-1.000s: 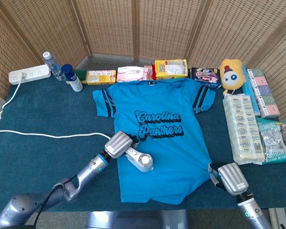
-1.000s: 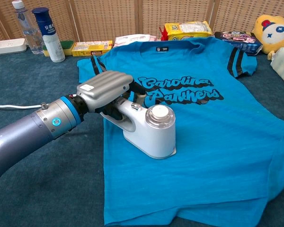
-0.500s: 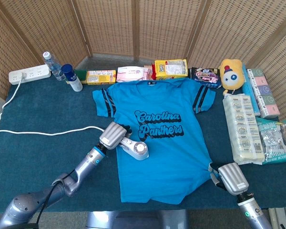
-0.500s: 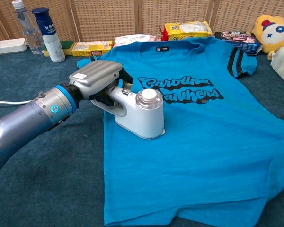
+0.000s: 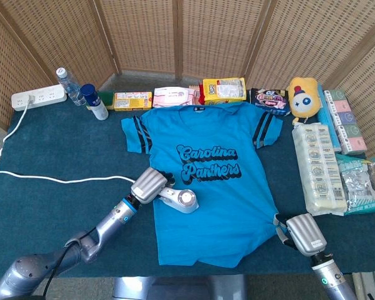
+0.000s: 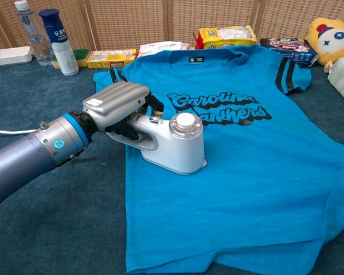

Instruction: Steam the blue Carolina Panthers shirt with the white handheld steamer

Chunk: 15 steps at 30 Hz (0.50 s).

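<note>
Gripped by its handle in the left hand (image 6: 117,103), the white handheld steamer (image 6: 173,143) has slid slightly nearer across the flat blue Carolina Panthers shirt (image 5: 219,206), while the right hand (image 5: 305,232) pins the hem, grasp unclear.

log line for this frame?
left hand grips steamer | steamer on shirt, below left end of lettering | right hand at shirt hem corner

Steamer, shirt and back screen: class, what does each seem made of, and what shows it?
Steamer: probably glossy white plastic; smooth moulded shell with sheen.
Shirt: matte knit fabric, likely cotton blend; soft wrinkles, heathered weave.
Screen: seemingly woven rattan in wooden frames; lattice texture.
</note>
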Tool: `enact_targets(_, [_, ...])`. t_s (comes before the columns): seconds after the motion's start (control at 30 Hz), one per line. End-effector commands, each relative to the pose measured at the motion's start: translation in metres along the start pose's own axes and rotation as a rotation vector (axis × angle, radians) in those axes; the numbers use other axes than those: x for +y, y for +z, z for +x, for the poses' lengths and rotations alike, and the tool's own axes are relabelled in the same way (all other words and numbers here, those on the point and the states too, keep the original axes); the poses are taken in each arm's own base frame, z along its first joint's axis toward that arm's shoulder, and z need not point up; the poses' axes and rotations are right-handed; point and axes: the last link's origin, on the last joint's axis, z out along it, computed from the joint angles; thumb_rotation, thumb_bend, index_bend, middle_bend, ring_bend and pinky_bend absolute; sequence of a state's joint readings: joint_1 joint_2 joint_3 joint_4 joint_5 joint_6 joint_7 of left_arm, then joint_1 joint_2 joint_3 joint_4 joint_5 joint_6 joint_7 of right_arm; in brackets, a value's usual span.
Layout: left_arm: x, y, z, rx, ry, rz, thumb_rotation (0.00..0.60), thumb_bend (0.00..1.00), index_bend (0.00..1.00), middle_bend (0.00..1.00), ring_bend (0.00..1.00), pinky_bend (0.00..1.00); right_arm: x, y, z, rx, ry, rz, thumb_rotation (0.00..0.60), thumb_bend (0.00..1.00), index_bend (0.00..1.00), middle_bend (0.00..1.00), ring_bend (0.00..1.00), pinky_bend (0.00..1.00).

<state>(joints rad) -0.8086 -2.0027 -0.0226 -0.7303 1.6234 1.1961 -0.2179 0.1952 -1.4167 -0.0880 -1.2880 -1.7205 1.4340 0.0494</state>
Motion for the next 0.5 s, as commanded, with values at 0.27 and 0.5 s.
enact_targets(0.27, [0.005, -0.018, 0.002, -0.023, -0.027, -0.03, 0.6, 0.42, 0.67, 0.76, 0.68, 0.76, -0.002, 0.0, 0.0, -0.001, -0.001, 0.003, 0.6, 0.6, 0.69, 0.68, 0.72, 0.81])
enact_targets(0.5, [0.011, -0.028, -0.001, -0.046, -0.036, -0.056, 0.6, 0.42, 0.67, 0.76, 0.68, 0.76, -0.003, 0.0, -0.001, -0.002, -0.001, 0.003, 0.6, 0.6, 0.69, 0.68, 0.72, 0.81])
